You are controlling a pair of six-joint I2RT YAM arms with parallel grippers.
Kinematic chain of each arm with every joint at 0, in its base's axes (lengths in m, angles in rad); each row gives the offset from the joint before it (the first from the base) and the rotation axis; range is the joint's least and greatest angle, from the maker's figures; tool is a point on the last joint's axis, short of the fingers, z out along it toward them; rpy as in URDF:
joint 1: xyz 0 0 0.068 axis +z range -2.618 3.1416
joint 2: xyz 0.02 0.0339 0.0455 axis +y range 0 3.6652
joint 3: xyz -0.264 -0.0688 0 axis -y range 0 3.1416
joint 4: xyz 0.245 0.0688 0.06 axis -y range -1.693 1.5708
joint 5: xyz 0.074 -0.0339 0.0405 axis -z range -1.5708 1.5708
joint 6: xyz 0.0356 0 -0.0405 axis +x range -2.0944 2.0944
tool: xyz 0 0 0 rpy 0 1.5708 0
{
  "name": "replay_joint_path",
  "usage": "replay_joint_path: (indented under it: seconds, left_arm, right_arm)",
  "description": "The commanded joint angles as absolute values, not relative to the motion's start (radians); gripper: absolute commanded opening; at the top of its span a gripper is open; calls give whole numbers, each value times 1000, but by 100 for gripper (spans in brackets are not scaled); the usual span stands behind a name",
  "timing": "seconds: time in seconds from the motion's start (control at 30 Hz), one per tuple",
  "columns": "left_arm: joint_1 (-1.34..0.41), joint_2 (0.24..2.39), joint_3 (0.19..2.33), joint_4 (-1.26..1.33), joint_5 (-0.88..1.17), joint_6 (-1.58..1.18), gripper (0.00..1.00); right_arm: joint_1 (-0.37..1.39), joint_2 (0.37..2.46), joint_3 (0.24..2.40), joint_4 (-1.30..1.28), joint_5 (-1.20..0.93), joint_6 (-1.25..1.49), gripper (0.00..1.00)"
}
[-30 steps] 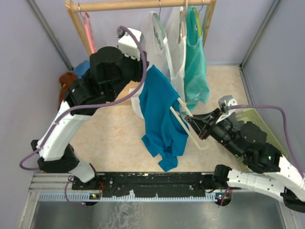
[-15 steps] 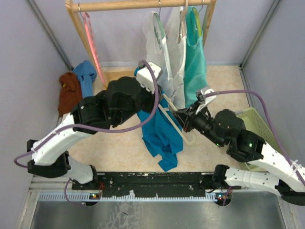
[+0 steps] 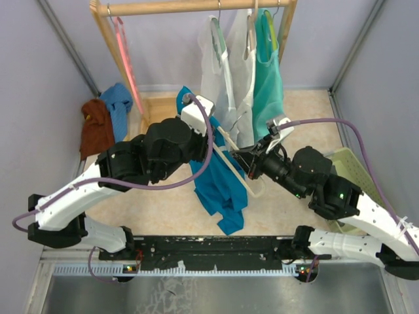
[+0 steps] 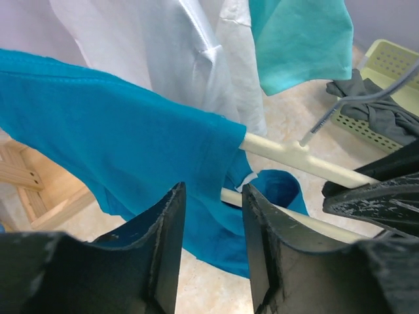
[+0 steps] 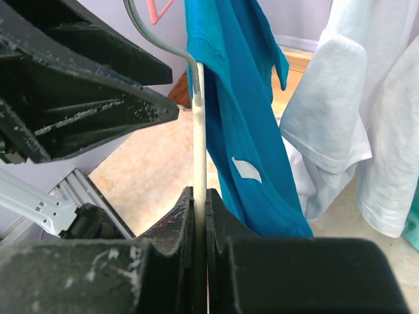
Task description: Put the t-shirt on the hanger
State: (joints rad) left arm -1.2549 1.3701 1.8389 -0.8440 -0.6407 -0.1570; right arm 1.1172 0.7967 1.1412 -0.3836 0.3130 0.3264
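The deep teal-blue t-shirt [image 3: 219,186] hangs limp in the air above the surface, a white label showing, one arm of the thin cream hanger [image 5: 200,124] slanting inside its cloth, the other end pinched by the right tool [image 5: 200,194].
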Motion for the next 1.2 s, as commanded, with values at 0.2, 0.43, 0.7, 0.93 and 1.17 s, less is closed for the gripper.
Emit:
replay_joint_path:
  seconds: [0.2, 0.43, 0.7, 0.93, 1.17]
  left_arm:
    - [-1259, 1400, 1850, -730, -646, -96, 46]
    - [-1259, 1427, 1847, -730, -717, -101, 47]
    - [-1259, 1427, 1885, -729, -747, -95, 0]
    - [-1288, 1463, 1987, -736, -686, -69, 0]
    - [-1373, 1594, 2206, -810, -666, -34, 0]
  right_arm:
    - [1121, 751, 1204, -287, 288, 342, 0]
    - [1121, 746, 1208, -287, 276, 340, 0]
    - [1121, 728, 1195, -296, 284, 340, 0]
    - [1121, 716, 1161, -290, 282, 346, 0]
    - [1121, 729, 1155, -284, 276, 351, 0]
